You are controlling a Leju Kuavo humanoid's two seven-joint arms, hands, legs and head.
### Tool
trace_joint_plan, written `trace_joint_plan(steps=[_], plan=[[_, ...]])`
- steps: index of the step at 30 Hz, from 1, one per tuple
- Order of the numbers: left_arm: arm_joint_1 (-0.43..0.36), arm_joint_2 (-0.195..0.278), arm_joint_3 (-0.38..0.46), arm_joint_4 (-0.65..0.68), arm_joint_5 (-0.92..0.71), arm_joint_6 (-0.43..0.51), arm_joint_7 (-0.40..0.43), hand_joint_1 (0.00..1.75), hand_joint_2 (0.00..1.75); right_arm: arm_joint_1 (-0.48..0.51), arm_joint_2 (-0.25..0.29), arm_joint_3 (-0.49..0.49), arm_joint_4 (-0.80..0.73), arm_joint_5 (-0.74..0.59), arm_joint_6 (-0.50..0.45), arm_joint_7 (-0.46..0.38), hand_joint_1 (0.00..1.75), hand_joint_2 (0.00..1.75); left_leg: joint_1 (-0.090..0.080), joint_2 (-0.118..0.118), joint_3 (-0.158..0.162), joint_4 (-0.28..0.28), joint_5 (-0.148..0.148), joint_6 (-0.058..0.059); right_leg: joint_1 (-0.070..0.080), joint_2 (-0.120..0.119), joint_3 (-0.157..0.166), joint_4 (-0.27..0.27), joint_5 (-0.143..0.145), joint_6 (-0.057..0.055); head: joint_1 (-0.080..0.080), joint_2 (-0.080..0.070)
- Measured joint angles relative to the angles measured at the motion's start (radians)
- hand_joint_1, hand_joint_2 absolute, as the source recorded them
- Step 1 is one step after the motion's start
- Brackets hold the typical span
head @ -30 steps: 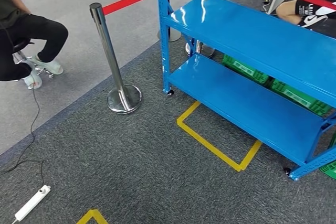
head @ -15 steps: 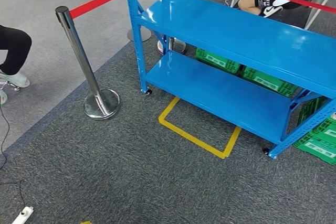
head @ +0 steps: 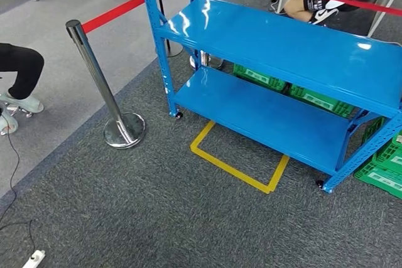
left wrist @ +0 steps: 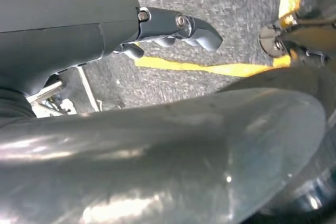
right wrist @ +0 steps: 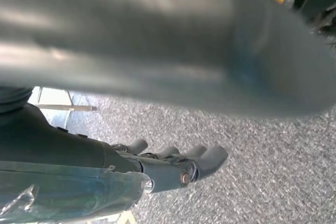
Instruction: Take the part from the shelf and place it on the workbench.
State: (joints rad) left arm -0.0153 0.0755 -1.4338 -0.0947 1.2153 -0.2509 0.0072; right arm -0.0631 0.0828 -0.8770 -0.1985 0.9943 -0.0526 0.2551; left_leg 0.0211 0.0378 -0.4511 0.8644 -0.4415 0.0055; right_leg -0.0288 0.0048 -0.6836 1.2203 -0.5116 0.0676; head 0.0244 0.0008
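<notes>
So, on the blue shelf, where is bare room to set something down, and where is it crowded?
Both boards of the blue shelf look bare: the top board from its left post to the right end, and the lower board between the legs. The carpet inside the yellow tape in front is free too. It is crowded behind and right, where green crates sit on the floor.

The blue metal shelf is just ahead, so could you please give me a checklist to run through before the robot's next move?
1. Blue metal shelf in the head view: ok.
2. Part to pick on its boards: not ok, both boards show bare.
3. Yellow tape rectangle on the carpet in front of the shelf unobstructed: ok.
4. Chrome barrier post off to the side of the approach: ok.
5. Left hand holding nothing: ok, fingers extended over the carpet.
6. Right hand holding nothing: ok.
</notes>
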Motion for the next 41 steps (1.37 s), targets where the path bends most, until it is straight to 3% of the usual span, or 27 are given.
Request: trace_joint_plan(steps=[2, 3, 4, 5, 6, 7, 9, 10, 11, 13, 15, 17, 18, 19, 22, 23, 26, 28, 30, 31, 32, 33, 35, 36, 37, 38, 41], plan=[[0.005, -0.002, 0.0, 0.0, 0.001, 0.0, 0.0, 0.0, 0.0, 0.004, 0.0, -0.001, 0.0, 0.002, -0.002, 0.001, 0.0, 0.0, 0.018, -0.002, 0.006, 0.002, -0.006, -0.026, -0.019, -0.001, -0.022, 0.024, 0.004, 0.02, 0.002, 0.0], [0.008, -0.003, 0.001, 0.0, 0.001, 0.0, 0.0, 0.0, 0.0, 0.006, 0.0, -0.002, 0.0, 0.002, -0.003, 0.0, 0.0, 0.0, 0.031, -0.003, 0.011, 0.007, -0.013, -0.043, -0.033, -0.002, -0.006, -0.013, 0.03, 0.036, 0.002, 0.0], [0.012, -0.003, 0.001, 0.0, 0.001, 0.0, 0.0, 0.0, 0.0, 0.007, 0.0, -0.003, 0.0, 0.002, -0.003, -0.001, 0.0, 0.0, 0.046, -0.004, 0.015, 0.017, -0.023, -0.064, -0.046, -0.001, 0.02, -0.065, 0.055, 0.06, 0.002, 0.0], [0.014, 0.004, 0.002, 0.002, 0.001, 0.0, 0.0, 0.0, 0.0, 0.007, 0.005, -0.004, 0.002, 0.002, -0.004, -0.003, 0.0, 0.0, 0.058, -0.005, 0.016, 0.033, -0.037, -0.084, -0.055, 0.004, 0.039, -0.106, 0.061, 0.081, 0.006, 0.0], [0.014, 0.007, 0.002, 0.004, 0.001, 0.0, 0.0, 0.0, 0.0, 0.007, 0.008, -0.005, 0.004, 0.002, -0.004, -0.005, 0.0, 0.0, 0.067, -0.005, 0.014, 0.052, -0.054, -0.104, -0.058, 0.007, 0.053, -0.128, 0.05, 0.081, 0.008, 0.0], [0.014, 0.012, 0.003, 0.007, 0.001, 0.0, -0.001, 0.0, 0.0, 0.008, 0.011, -0.006, 0.005, 0.002, -0.005, -0.007, 0.0, 0.0, 0.073, -0.006, 0.012, 0.068, -0.07, -0.122, -0.056, 0.013, 0.056, -0.126, 0.03, 0.07, 0.007, 0.0], [0.011, 0.01, 0.004, 0.008, 0.001, 0.0, -0.002, 0.0, 0.0, 0.01, 0.01, -0.008, 0.006, 0.002, -0.006, -0.01, 0.0, 0.0, 0.077, -0.007, 0.012, 0.089, -0.088, -0.146, -0.047, 0.017, 0.061, -0.101, 0.0, 0.02, -0.006, 0.0], [0.008, 0.008, 0.005, 0.009, 0.002, 0.0, -0.001, 0.0, 0.0, 0.012, 0.008, -0.01, 0.005, 0.002, -0.007, -0.01, 0.0, 0.0, 0.08, -0.011, 0.004, 0.114, -0.076, -0.151, -0.043, 0.019, 0.07, -0.099, -0.003, 0.006, -0.021, 0.0], [0.004, 0.004, 0.005, 0.008, 0.002, 0.0, -0.001, 0.0, 0.0, 0.013, 0.006, -0.012, 0.005, 0.002, -0.007, -0.011, 0.0, 0.0, 0.079, -0.013, -0.021, 0.161, -0.056, -0.151, -0.039, 0.02, 0.084, -0.105, -0.01, -0.004, -0.034, 0.0], [-0.001, 0.001, 0.006, 0.008, 0.003, 0.001, -0.002, 0.0, 0.0, 0.013, 0.003, -0.014, 0.003, 0.003, -0.007, -0.012, 0.0, 0.0, 0.065, -0.019, -0.12, 0.304, -0.031, -0.134, -0.03, 0.019, 0.124, -0.136, -0.019, -0.024, -0.055, 0.0], [0.003, 0.001, 0.006, 0.008, 0.004, 0.0, -0.002, 0.0, 0.0, 0.012, 0.003, -0.015, 0.004, 0.003, -0.007, -0.013, 0.0, 0.0, 0.043, -0.021, -0.223, 0.405, -0.09, -0.111, -0.025, 0.023, 0.172, -0.166, -0.029, -0.037, -0.058, 0.0], [0.01, 0.001, 0.006, 0.008, 0.003, -0.001, -0.002, 0.0, 0.0, 0.012, 0.003, -0.015, 0.004, 0.003, -0.007, -0.013, 0.0, 0.0, 0.025, -0.023, -0.281, 0.414, -0.173, -0.089, -0.024, 0.036, 0.225, -0.193, -0.044, -0.043, -0.059, 0.0], [0.012, 0.001, 0.006, 0.008, 0.003, -0.001, -0.002, 0.0, 0.0, 0.013, 0.004, -0.015, 0.004, 0.004, -0.007, -0.013, 0.0, 0.0, 0.017, -0.023, -0.294, 0.386, -0.189, -0.079, -0.025, 0.044, 0.253, -0.205, -0.054, -0.043, -0.06, 0.0], [0.013, 0.002, 0.006, 0.008, 0.003, -0.001, -0.002, 0.0, 0.0, 0.015, 0.005, -0.015, 0.004, 0.004, -0.007, -0.013, 0.0, 0.0, 0.01, -0.024, -0.299, 0.342, -0.167, -0.069, -0.027, 0.051, 0.277, -0.216, -0.065, -0.041, -0.06, 0.0], [0.019, 0.006, 0.007, 0.009, 0.003, -0.001, -0.002, 0.0, 0.0, 0.016, 0.008, -0.016, 0.005, 0.005, -0.007, -0.012, 0.0, 0.0, -0.006, -0.033, -0.304, 0.164, 0.074, -0.044, -0.023, 0.069, 0.329, -0.238, -0.111, -0.023, -0.074, 0.0], [0.022, 0.007, 0.007, 0.009, 0.003, -0.001, -0.002, 0.0, 0.0, 0.016, 0.008, -0.016, 0.005, 0.005, -0.007, -0.012, 0.0, 0.0, -0.007, -0.038, -0.305, 0.132, 0.132, -0.042, -0.019, 0.074, 0.346, -0.247, -0.128, -0.017, -0.08, 0.0], [0.016, 0.001, 0.007, 0.009, 0.003, -0.001, -0.001, 0.0, 0.0, 0.012, 0.007, -0.017, 0.005, 0.006, -0.007, -0.012, 0.0, 0.0, 0.0, -0.045, -0.29, 0.134, 0.147, -0.045, -0.011, 0.066, 0.408, -0.287, -0.169, -0.008, -0.082, 0.0], [0.001, -0.005, 0.008, 0.009, 0.003, -0.001, -0.002, 0.0, 0.0, 0.004, 0.003, -0.019, 0.004, 0.007, -0.007, -0.013, 0.0, 0.0, 0.0, -0.046, -0.269, 0.137, 0.13, -0.037, -0.005, 0.032, 0.386, -0.223, -0.205, -0.008, -0.074, 0.0], [-0.004, -0.008, 0.009, 0.009, 0.003, -0.001, -0.002, 0.0, 0.0, -0.003, 0.002, -0.02, 0.004, 0.007, -0.006, -0.013, 0.0, 0.0, -0.011, -0.042, -0.245, 0.137, 0.107, -0.025, 0.01, 0.005, 0.282, -0.071, -0.245, -0.013, -0.067, 0.0], [-0.004, -0.009, 0.01, 0.009, 0.003, -0.001, -0.002, 0.0, 0.0, -0.003, 0.002, -0.02, 0.004, 0.007, -0.006, -0.013, 0.0, 0.0, -0.02, -0.04, -0.233, 0.137, 0.095, -0.017, 0.019, 0.001, 0.229, -0.01, -0.248, -0.019, -0.066, 0.0], [-0.002, -0.009, 0.01, 0.009, 0.003, -0.001, -0.002, 0.0, 0.0, -0.001, 0.001, -0.021, 0.004, 0.008, -0.006, -0.012, 0.0, 0.0, -0.03, -0.039, -0.219, 0.137, 0.083, -0.008, 0.029, 0.0, 0.187, 0.018, -0.229, -0.03, -0.066, 0.0], [-0.002, -0.01, 0.01, 0.009, 0.002, -0.001, -0.001, 0.0, 0.0, 0.002, 0.001, -0.021, 0.004, 0.008, -0.006, -0.012, 0.0, 0.0, -0.042, -0.039, -0.203, 0.137, 0.071, 0.001, 0.042, 0.0, 0.16, 0.009, -0.186, -0.047, -0.066, 0.0], [0.0, -0.013, 0.01, 0.009, 0.002, -0.001, -0.001, 0.0, 0.0, 0.003, 0.0, -0.022, 0.004, 0.008, -0.006, -0.01, 0.0, 0.0, -0.062, -0.04, -0.17, 0.135, 0.049, 0.018, 0.074, -0.001, 0.146, -0.085, -0.065, -0.097, -0.066, 0.0], [0.001, -0.016, 0.01, 0.009, 0.002, -0.001, -0.001, 0.0, 0.0, 0.001, -0.001, -0.022, 0.004, 0.008, -0.005, -0.011, 0.0, 0.0, -0.071, -0.041, -0.157, 0.135, 0.041, 0.023, 0.084, -0.004, 0.148, -0.134, -0.02, -0.12, -0.071, 0.0], [0.001, -0.019, 0.01, 0.008, 0.002, -0.001, -0.001, 0.0, 0.0, -0.001, -0.003, -0.022, 0.004, 0.009, -0.005, -0.01, 0.0, 0.0, -0.075, -0.04, -0.151, 0.134, 0.035, 0.026, 0.092, -0.005, 0.152, -0.168, 0.005, -0.133, -0.076, 0.0], [0.0, -0.019, 0.01, 0.008, 0.002, -0.002, -0.001, 0.0, 0.0, -0.002, -0.004, -0.022, 0.004, 0.009, -0.005, -0.01, 0.0, 0.0, -0.076, -0.04, -0.149, 0.134, 0.031, 0.027, 0.095, -0.005, 0.154, -0.185, 0.01, -0.135, -0.08, 0.0], [0.0, -0.017, 0.01, 0.008, 0.002, -0.002, -0.001, 0.0, 0.0, -0.003, -0.004, -0.022, 0.004, 0.01, -0.005, -0.009, 0.0, 0.0, -0.074, -0.04, -0.15, 0.134, 0.026, 0.025, 0.095, -0.001, 0.157, -0.201, 0.007, -0.119, -0.081, 0.0]])
